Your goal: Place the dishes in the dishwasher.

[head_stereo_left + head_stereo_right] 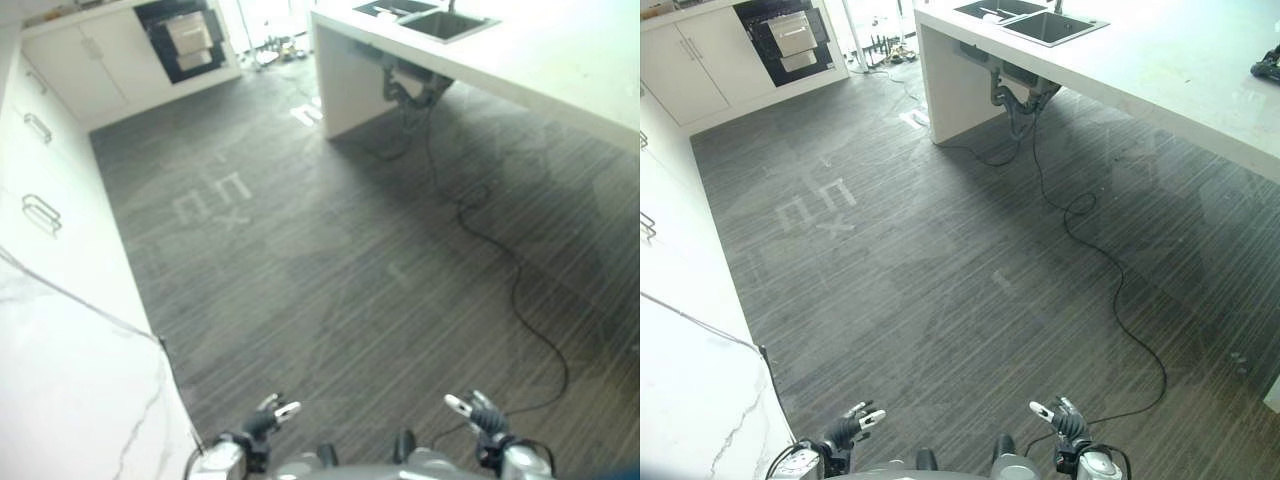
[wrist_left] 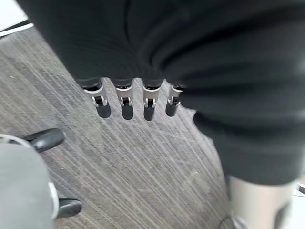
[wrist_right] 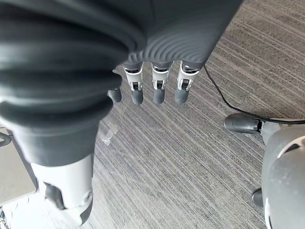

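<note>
My left hand and right hand hang low at my sides above the grey striped floor. The left wrist view has my left hand's fingers straight, with nothing in them. The right hand's fingers are just as straight and empty in the right wrist view. A dark built-in appliance with a pale cloth hanging on its front stands in the far cabinet wall. A sink is set into the white island counter at the far right.
A white marble counter runs along my left, with cabinet fronts and metal handles further back. A small dark object lies on the island at the right edge. Pipes hang under the sink.
</note>
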